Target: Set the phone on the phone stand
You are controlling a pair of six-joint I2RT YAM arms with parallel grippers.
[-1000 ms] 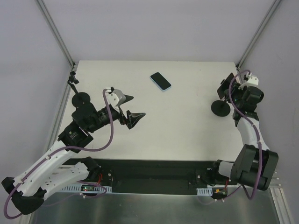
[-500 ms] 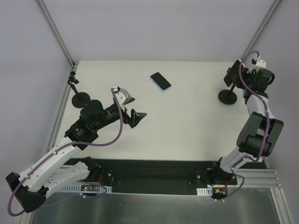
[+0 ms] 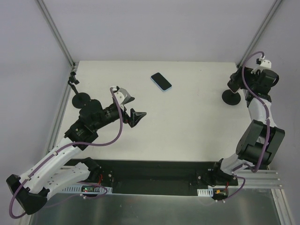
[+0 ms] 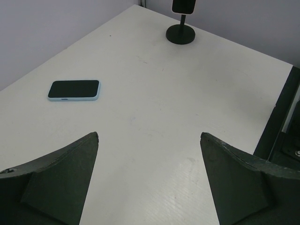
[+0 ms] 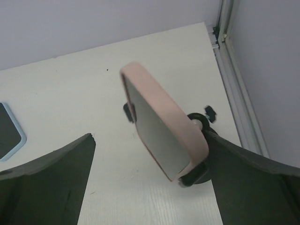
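Note:
A phone in a light blue case (image 3: 161, 81) (image 4: 74, 89) lies flat, screen up, at the table's back middle. It also shows at the left edge of the right wrist view (image 5: 8, 131). A pink-cased phone (image 5: 161, 133) (image 3: 234, 80) rests tilted on a black phone stand (image 3: 232, 97) (image 4: 181, 33) at the far right. My right gripper (image 3: 240, 83) (image 5: 149, 138) is open around it, its right finger close beside the stand. An empty black stand (image 3: 81, 98) is at the left edge. My left gripper (image 3: 131, 108) (image 4: 149, 136) hangs open, left of centre, holding nothing.
Grey walls with aluminium frame posts (image 3: 56, 33) close in the white table (image 3: 187, 122). A black rail (image 3: 150, 176) runs along the near edge by the arm bases.
My right gripper carried the stand with the pink phone to the right and back, then opened. The left arm shifted slightly and stayed open.

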